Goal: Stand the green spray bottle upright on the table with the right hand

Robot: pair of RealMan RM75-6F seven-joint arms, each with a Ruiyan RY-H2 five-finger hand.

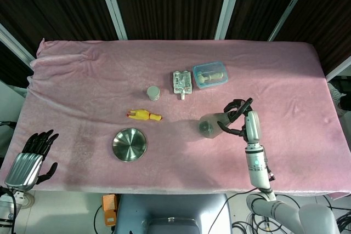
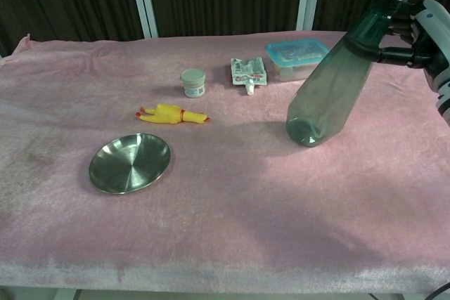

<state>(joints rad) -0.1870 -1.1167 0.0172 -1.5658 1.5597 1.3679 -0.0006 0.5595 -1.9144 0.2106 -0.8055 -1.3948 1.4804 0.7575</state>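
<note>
The green translucent spray bottle (image 2: 335, 82) rests on the cloth, tilted, its base toward the lower left and its dark sprayer head up at the right. My right hand (image 2: 426, 36) grips it at the neck, near the frame's right edge. From the head view the bottle (image 1: 211, 125) shows over the pink table cloth (image 1: 82, 80), and the right hand (image 1: 243, 117) holds its upper end. My left hand (image 1: 30, 157) is beside the table's near left corner, fingers apart, holding nothing.
A yellow rubber chicken (image 2: 171, 114), a steel bowl (image 2: 130, 163) and a small white jar (image 2: 193, 82) lie left of the bottle. A flat pouch (image 2: 247, 70) and a blue-lidded box (image 2: 295, 54) sit behind it.
</note>
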